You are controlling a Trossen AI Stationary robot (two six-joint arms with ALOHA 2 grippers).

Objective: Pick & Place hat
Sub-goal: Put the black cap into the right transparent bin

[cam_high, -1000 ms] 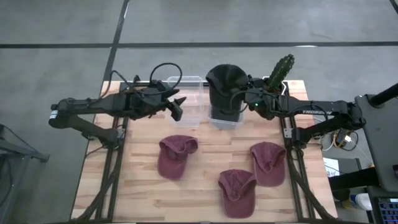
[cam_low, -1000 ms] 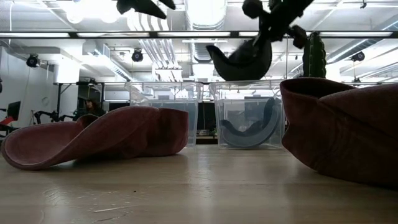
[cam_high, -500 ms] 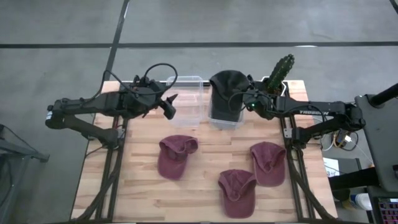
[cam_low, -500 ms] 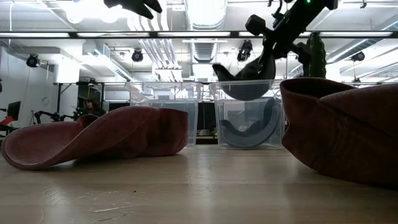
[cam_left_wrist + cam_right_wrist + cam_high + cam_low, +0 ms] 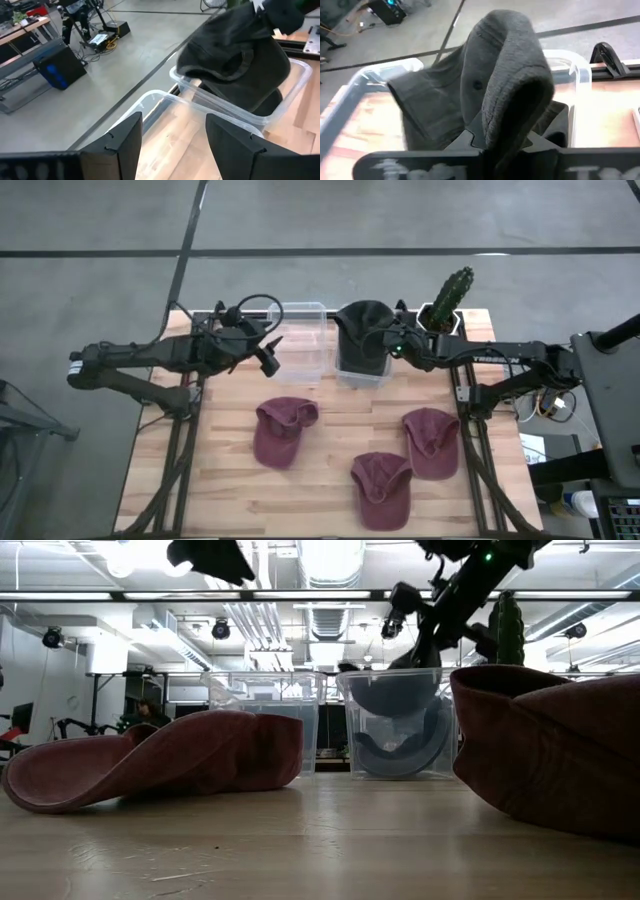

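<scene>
A dark grey hat [image 5: 362,330] hangs over the right of two clear bins [image 5: 352,377] at the table's far edge. In the low view the hat [image 5: 392,692] sits with its lower part inside the bin's rim. My right gripper [image 5: 386,346] is shut on it, reaching in from the right. In the right wrist view the hat [image 5: 485,85] fills the picture above my gripper [image 5: 506,146]. My left gripper [image 5: 268,361] hovers open just left of the left clear bin [image 5: 300,345], touching nothing. In its wrist view the open fingers frame that bin [image 5: 165,100]. My right gripper pinches a raised fold of the hat's crown [image 5: 512,117] between its two fingers, several layers of cloth. The fingers come slanting down from the table's right. The hat hangs below and ahead of them, its lower part [image 5: 385,700] inside the right bin.
Three maroon hats lie on the wooden table: one near the middle [image 5: 283,428], one toward the near edge [image 5: 381,485], one on the right [image 5: 432,440]. Another grey hat [image 5: 400,752] lies in the right bin's bottom. A potted cactus [image 5: 450,295] stands at the far right corner.
My right gripper has moved down, staying shut, and the dark hat has gone from hanging clear above the right bin to sitting partly inside it. My left gripper has drawn a little toward the table's left edge, still open.
</scene>
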